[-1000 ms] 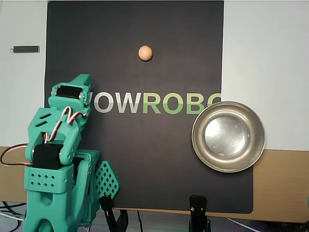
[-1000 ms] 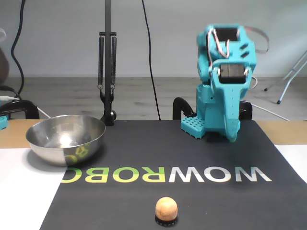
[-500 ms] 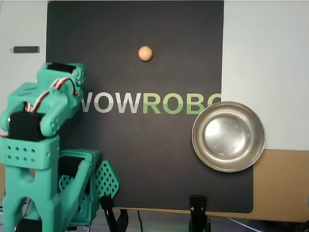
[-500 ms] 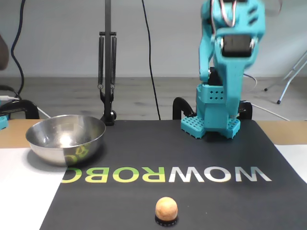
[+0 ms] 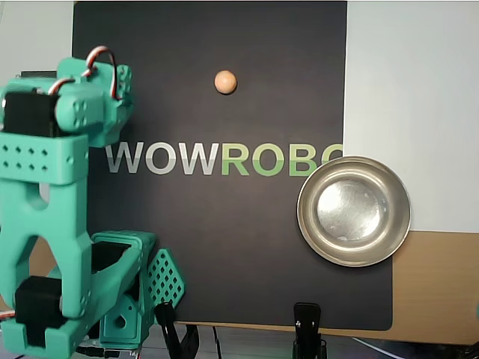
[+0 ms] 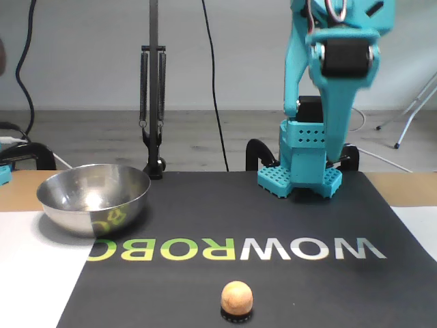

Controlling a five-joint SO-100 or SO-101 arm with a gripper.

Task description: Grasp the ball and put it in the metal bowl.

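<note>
One arm, one bowl, one ball; nothing else belongs to the task.

Black mat (image 5: 224,247) with WOWROBO lettering covers most of the surface (image 5: 404,90). Judged purpose: a dark, even backdrop that marks out the working area and makes the pale ball easy to pick out.

Teal arm (image 5: 52,194) stands at the mat's near-left corner in the overhead view, at far right in the fixed view (image 6: 328,102). It is raised tall above its base, upper links blurred in the fixed view. Fingers are not made out in either view, so I cannot tell whether they are spread or pressed together. Nothing is seen to be carried.

Metal bowl (image 5: 307,217) sits half on the mat's right edge in the overhead view, at left in the fixed view (image 6: 51,205). Inside: empty, only reflections on the flat bottom; the lettering mirrors on its outer wall in the fixed view. Wide mouth and shallow wall look chosen to forgive a loose drop.

Ball (image 5: 225,82) rests on the mat beyond the lettering, well apart from bowl and arm alike. In the fixed view (image 6: 237,298) it perches on a small dark ring (image 6: 237,315). Judged reason: the ring keeps the sphere from rolling and lifts it a touch for the fingers.

Judgement: the reach is only starting; grasp not yet made, bowl not yet filled.
</note>
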